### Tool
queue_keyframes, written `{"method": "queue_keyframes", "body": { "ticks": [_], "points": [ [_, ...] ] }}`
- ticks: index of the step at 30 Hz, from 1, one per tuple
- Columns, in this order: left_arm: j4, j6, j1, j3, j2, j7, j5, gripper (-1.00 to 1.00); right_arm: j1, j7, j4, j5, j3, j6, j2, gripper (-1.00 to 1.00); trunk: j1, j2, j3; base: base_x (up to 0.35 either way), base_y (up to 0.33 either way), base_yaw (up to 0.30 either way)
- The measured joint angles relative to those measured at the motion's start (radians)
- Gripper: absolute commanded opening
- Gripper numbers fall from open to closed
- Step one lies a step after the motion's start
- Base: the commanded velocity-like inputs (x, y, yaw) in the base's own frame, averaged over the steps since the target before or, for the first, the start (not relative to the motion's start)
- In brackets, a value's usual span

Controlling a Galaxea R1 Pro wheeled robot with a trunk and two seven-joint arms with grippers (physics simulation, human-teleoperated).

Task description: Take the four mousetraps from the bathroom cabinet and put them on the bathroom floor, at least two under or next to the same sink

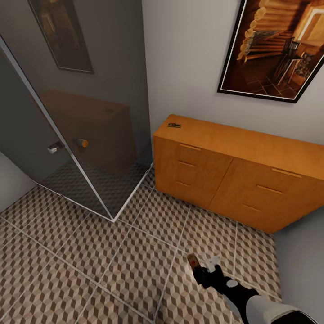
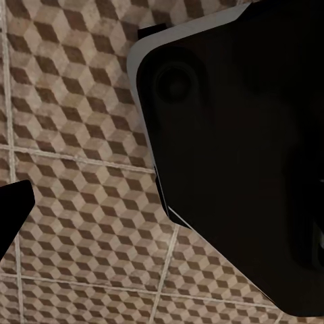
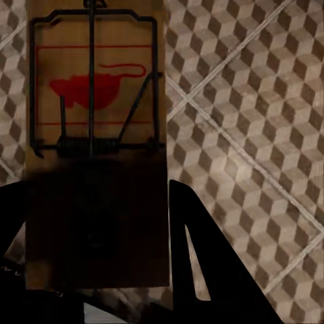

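My right gripper (image 1: 197, 265) hangs low over the bathroom floor (image 1: 90, 261), shut on a mousetrap (image 1: 193, 259). In the right wrist view that mousetrap (image 3: 94, 101) is a brown wooden slab with a red mouse print and a dark wire spring, clamped between my dark fingers (image 3: 196, 250) over the cube-patterned tiles (image 3: 256, 135). Another mousetrap (image 1: 174, 125) lies on top of the cabinet (image 1: 234, 175), at its left end. The cabinet's drawers are shut. One dark finger (image 2: 13, 209) of my left gripper shows over the tiles. The sink is out of view.
A dark tinted glass shower enclosure (image 1: 81, 117) stands left of the cabinet, its corner reaching into the floor. A framed picture (image 1: 279, 49) hangs above the cabinet. A grey wall (image 1: 301, 256) closes the right side. My own dark body (image 2: 236, 155) covers much of the left wrist view.
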Motion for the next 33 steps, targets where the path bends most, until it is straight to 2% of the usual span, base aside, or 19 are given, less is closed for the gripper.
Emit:
{"method": "queue_keyframes", "body": {
  "ticks": [4,5,10,13,15,17,19,20,21,22,28,30,33],
  "points": [
    [-0.001,0.001,0.000,0.002,0.000,0.004,0.000,1.00,0.062,-0.003,0.001,0.000,-0.001,-0.065,-0.003,-1.00,0.000,0.000,0.000,0.000,0.000,0.000],
    [-0.001,0.001,0.000,0.004,-0.001,0.006,0.001,1.00,0.097,-0.005,0.001,-0.001,0.002,-0.107,-0.005,-1.00,0.000,0.000,0.000,0.000,0.000,0.000],
    [-0.007,0.004,0.000,0.009,-0.002,0.009,0.003,1.00,0.179,-0.011,0.001,-0.031,-0.001,-0.207,-0.023,-1.00,0.000,0.000,0.000,0.000,0.000,0.000],
    [-0.019,0.007,0.000,0.012,-0.003,0.010,0.005,1.00,0.224,-0.017,0.001,-0.086,-0.005,-0.246,-0.038,-1.00,0.000,0.000,0.000,0.000,0.000,0.000],
    [-0.025,0.008,0.000,0.013,-0.003,0.011,0.005,1.00,0.249,-0.019,0.002,-0.144,-0.007,-0.270,-0.046,-1.00,0.000,0.000,0.000,0.000,0.000,0.000],
    [-0.034,0.009,0.000,0.013,-0.002,0.019,0.010,1.00,0.280,-0.019,0.002,-0.231,-0.008,-0.305,-0.061,-1.00,0.000,0.000,0.000,0.000,0.000,0.000],
    [-0.048,0.008,0.000,0.015,-0.002,0.060,0.019,1.00,0.311,-0.019,0.003,-0.309,-0.007,-0.332,-0.071,-1.00,0.000,0.000,0.000,0.000,0.000,0.000],
    [-0.054,0.008,0.000,0.015,-0.002,0.077,0.021,1.00,0.318,-0.019,0.002,-0.325,-0.006,-0.338,-0.073,-1.00,0.000,0.000,0.000,0.000,0.000,0.000],
    [-0.078,0.005,-0.001,0.015,-0.002,0.129,0.027,1.00,0.339,-0.019,0.003,-0.358,-0.006,-0.357,-0.074,-1.00,0.000,0.000,0.000,0.000,0.000,0.000],
    [-0.100,0.005,-0.001,0.015,-0.001,0.167,0.031,1.00,0.353,-0.020,0.003,-0.371,-0.005,-0.373,-0.073,-1.00,0.000,0.000,0.000,0.000,0.000,0.000],
    [-0.194,0.005,-0.001,0.015,0.012,0.311,0.053,1.00,0.412,-0.036,0.003,-0.391,-0.004,-0.412,-0.052,-1.00,0.000,0.000,0.000,0.000,0.000,0.000],
    [-0.219,0.005,-0.001,0.024,0.014,0.358,0.061,1.00,0.440,-0.091,0.003,-0.394,-0.003,-0.416,-0.041,-1.00,0.000,0.000,0.000,0.000,0.000,0.000],
    [-0.254,0.007,-0.001,0.053,0.014,0.385,0.065,1.00,0.456,-0.174,0.003,-0.397,-0.012,-0.429,-0.032,-1.00,0.000,0.000,0.000,0.000,0.000,0.000]
  ]
}}
